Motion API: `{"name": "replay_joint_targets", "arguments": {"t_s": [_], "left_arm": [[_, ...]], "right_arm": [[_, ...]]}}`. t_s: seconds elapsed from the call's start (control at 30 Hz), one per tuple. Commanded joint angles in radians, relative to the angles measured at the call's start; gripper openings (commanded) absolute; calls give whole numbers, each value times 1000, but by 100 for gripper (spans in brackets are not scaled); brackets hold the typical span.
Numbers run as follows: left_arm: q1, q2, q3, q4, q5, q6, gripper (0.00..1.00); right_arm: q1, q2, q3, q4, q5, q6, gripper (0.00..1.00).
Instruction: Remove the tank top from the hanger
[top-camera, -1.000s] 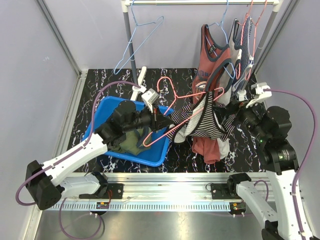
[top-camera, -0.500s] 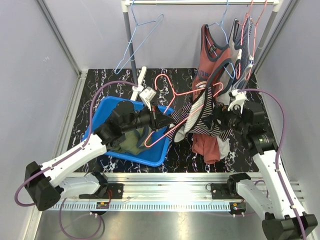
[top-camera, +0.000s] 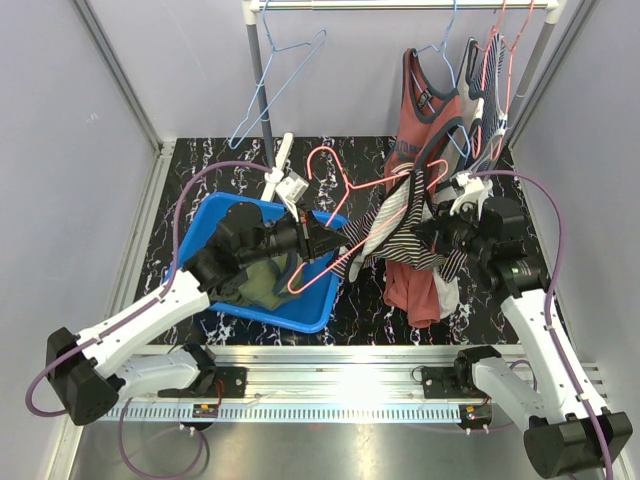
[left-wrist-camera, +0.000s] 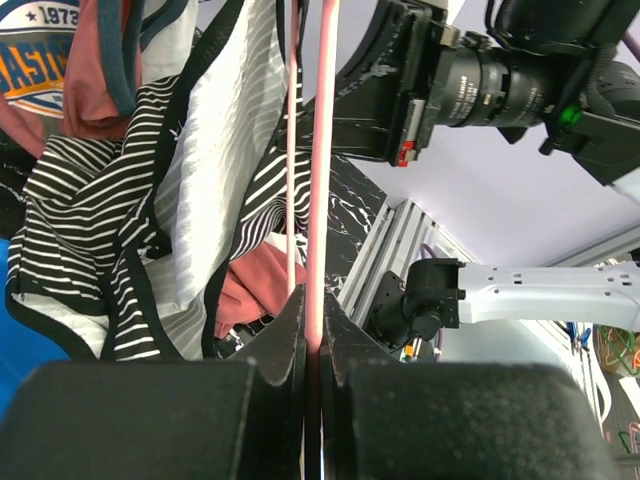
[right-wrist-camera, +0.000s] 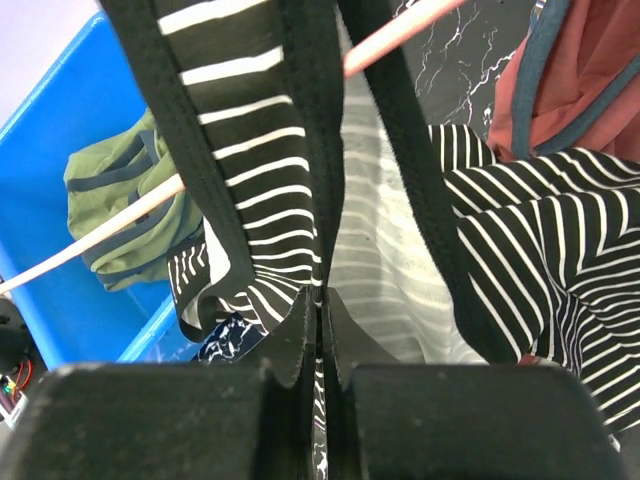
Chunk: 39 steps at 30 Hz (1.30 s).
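Observation:
A black-and-white striped tank top hangs from a pink wire hanger held in the air over the middle of the table. My left gripper is shut on the hanger's lower wire; in the left wrist view that hanger wire runs straight up from between the left gripper's closed fingers, with the tank top to its left. My right gripper is at the tank top's right side. In the right wrist view the right gripper is shut on the tank top's striped fabric beside a black-edged strap, and the hanger wire crosses above.
A blue bin under the left arm holds a green garment. A rail stand at the back carries an empty blue hanger and a rust tank top among other clothes. A rust garment lies on the table below the striped one.
My right arm has swung left from the table's right side to the striped tank top, and its gripper has gone from open to shut on the fabric. The left gripper has lifted the hanger slightly.

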<state>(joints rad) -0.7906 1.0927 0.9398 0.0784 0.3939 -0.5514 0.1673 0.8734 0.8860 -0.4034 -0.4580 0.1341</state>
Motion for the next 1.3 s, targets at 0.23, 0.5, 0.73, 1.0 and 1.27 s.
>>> {"name": "replay_joint_targets", "arguments": {"t_s": [0.23,0.5,0.73,1.0,1.27], "left_arm": [[4,-103,-33,-127,-125,172,0],[25,-281,-42,-350,-220,389,0],[27,-459,-90,-371,-253,466,0],[27,-450,-114,-309,-204,439,0],[27,-370,16,-500,-107,642,0]], "right_arm": [[-52,-59,129,12,183,-129,0],[-83,-109,133,-57,242,-163,0],[-83,-103,87,-138,0,-252,0],[-83,-36,53,-268,-238,-473,17],[-81,-24,163,-613,-451,-993,96]]}}
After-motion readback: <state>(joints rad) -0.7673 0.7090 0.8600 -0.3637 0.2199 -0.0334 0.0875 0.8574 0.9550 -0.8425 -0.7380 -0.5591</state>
